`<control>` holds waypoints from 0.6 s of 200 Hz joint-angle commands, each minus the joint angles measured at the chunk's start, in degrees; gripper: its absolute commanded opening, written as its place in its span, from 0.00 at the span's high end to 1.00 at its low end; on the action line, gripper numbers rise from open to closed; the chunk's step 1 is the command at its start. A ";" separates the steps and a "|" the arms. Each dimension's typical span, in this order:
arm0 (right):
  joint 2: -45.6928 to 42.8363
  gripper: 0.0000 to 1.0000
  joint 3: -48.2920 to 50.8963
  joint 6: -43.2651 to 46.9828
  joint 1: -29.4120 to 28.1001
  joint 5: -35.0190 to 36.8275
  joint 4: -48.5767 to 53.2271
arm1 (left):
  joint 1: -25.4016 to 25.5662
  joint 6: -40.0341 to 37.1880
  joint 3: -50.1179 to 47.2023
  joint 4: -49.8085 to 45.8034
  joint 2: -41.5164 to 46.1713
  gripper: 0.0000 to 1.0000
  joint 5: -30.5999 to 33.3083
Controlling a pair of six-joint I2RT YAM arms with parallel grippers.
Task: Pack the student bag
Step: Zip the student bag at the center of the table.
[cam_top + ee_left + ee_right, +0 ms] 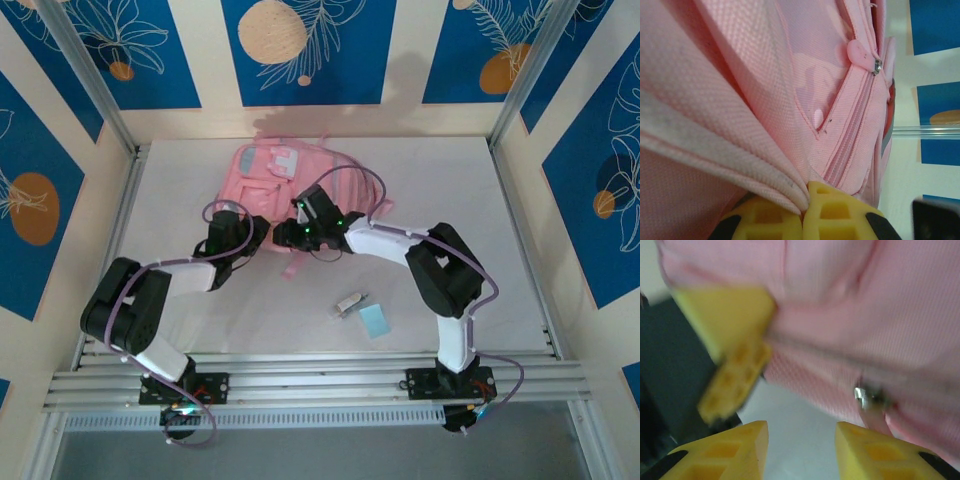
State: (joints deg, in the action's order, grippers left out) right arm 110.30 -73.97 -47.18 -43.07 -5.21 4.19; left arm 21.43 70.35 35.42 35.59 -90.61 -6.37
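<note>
The left gripper (pixel 804 202), its yellow fingers pressed together, pinches a grey-edged fold of the large soft pink fabric student bag (pixel 790 90). Above this grip a pink zip with a rounded pink zipper pull (pixel 860 52) runs along the bag's side. The right gripper (pixel 801 442) stands with its yellow fingers spread and nothing between them, just below the bag's near edge and a small metal ring (pixel 867 397); this wrist view is blurred. In the overhead view the bag lies flat on the white table (pixel 480 250), towards the far side and slightly left of centre, with its front pockets and pale patches facing up. Both grippers meet at its near edge, the left one on the left and the right one just beside it. Well apart from the bag, nearer the arm bases, lie a small white object (pixel 348 303) and a pale blue square card (pixel 375 320), close together.
</note>
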 commanded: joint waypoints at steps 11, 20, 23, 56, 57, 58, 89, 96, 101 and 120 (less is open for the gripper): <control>-5.15 0.59 3.85 2.26 0.69 -1.56 4.46 | -0.41 -2.27 2.38 1.31 0.20 0.98 -1.28; -6.59 0.59 4.48 2.65 0.79 -0.33 5.25 | -0.36 -2.60 2.55 0.90 0.60 0.98 -1.19; -7.01 0.58 4.53 2.82 0.79 -0.04 5.58 | -0.41 -2.77 2.59 0.67 0.73 0.98 -1.17; -9.93 0.55 2.31 4.91 -0.15 9.02 13.35 | -0.42 -4.08 2.57 -0.90 2.14 0.98 -0.57; -9.93 0.55 2.20 4.90 -0.16 9.27 13.59 | -0.42 -4.08 2.60 -0.93 2.17 0.98 -0.62; -9.89 0.55 2.05 4.86 -0.21 9.53 13.84 | -0.38 -4.17 2.62 -0.90 2.18 0.98 -0.64; -7.86 0.60 -0.53 0.54 -1.08 13.18 15.19 | -0.33 -4.00 2.50 -0.93 2.12 1.00 -1.09; -7.07 0.61 -1.19 -0.38 -1.58 13.61 14.54 | -0.34 -3.69 2.35 -0.73 2.07 1.00 -1.31; -6.57 0.62 -1.75 -1.04 -1.93 14.15 14.18 | -0.34 -3.53 2.31 -0.47 2.02 1.00 -1.44; -3.84 0.65 -4.09 -2.62 -2.94 15.55 12.33 | -0.25 -2.81 2.12 0.23 1.75 1.00 -1.87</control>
State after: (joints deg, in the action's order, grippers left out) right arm 103.11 -74.67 -46.63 -44.40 6.59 16.82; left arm 21.39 68.49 36.18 33.98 -90.06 -6.37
